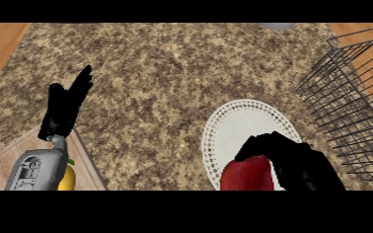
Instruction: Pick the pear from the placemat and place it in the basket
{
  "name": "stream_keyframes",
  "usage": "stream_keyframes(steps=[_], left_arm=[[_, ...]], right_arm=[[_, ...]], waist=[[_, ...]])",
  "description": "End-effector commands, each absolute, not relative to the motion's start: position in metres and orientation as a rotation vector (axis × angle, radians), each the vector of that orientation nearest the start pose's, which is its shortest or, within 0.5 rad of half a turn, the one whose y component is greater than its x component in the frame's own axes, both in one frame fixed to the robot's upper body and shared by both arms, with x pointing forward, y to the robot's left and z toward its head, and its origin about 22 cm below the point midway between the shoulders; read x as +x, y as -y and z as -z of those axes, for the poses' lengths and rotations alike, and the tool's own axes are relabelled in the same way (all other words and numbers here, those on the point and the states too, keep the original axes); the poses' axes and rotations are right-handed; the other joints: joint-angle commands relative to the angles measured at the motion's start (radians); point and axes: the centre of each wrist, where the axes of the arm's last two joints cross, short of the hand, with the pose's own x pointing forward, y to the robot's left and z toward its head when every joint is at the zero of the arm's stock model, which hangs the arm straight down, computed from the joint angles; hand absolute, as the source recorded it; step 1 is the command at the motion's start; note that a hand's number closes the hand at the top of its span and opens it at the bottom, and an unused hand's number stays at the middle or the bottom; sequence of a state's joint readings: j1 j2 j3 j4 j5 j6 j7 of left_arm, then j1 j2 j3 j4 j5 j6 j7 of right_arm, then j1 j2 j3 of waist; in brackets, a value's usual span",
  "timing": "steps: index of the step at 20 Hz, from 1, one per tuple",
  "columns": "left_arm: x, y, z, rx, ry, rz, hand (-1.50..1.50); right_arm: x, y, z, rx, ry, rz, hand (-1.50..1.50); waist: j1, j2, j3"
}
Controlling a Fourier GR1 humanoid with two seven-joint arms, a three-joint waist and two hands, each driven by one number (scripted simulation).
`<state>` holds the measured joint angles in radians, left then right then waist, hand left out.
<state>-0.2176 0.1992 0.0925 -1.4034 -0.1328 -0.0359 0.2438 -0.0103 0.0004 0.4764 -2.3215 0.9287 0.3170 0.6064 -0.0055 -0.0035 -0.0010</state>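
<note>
A red pear [246, 175] shows at the lower edge of the head view, over the near part of the round white lacy placemat [244, 121]. My right hand [299, 163] comes in from the lower right with its fingers curled over the pear's top and right side, hiding that part of the fruit. Whether the pear rests on the mat or hangs just above it cannot be told. The black wire basket [342, 94] stands at the right edge, close to the placemat. My left hand [65, 106] rests open at the left, fingers up.
The counter is speckled brown granite. A yellow object [68, 177] peeks out beside my left forearm at the lower left. A grey object [277, 25] is cut off at the top edge. Wooden surfaces show at the upper corners.
</note>
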Motion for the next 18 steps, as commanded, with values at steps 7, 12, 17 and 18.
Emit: stream_keyframes(steps=[7,12,17,18], left_arm=[[0.295,-0.267,-0.03,0.293,1.352,0.208,0.0],[0.296,-0.279,-0.024,0.282,1.356,0.196,0.0],[0.297,-0.283,-0.039,0.283,1.342,0.203,0.0],[0.29,-0.282,-0.024,0.298,1.35,0.197,0.0]], right_arm=[[0.144,0.156,-0.248,-0.677,1.761,-0.607,1.5],[0.176,0.165,-0.284,-0.765,1.745,-0.541,1.5],[0.212,0.182,-0.306,-1.066,1.556,-0.657,1.5],[0.216,0.192,-0.313,-1.106,1.54,-0.647,1.5]], waist=[[0.006,-0.001,0.0],[-0.001,0.001,-0.001],[-0.01,-0.006,0.0],[-0.014,-0.004,-0.001]])
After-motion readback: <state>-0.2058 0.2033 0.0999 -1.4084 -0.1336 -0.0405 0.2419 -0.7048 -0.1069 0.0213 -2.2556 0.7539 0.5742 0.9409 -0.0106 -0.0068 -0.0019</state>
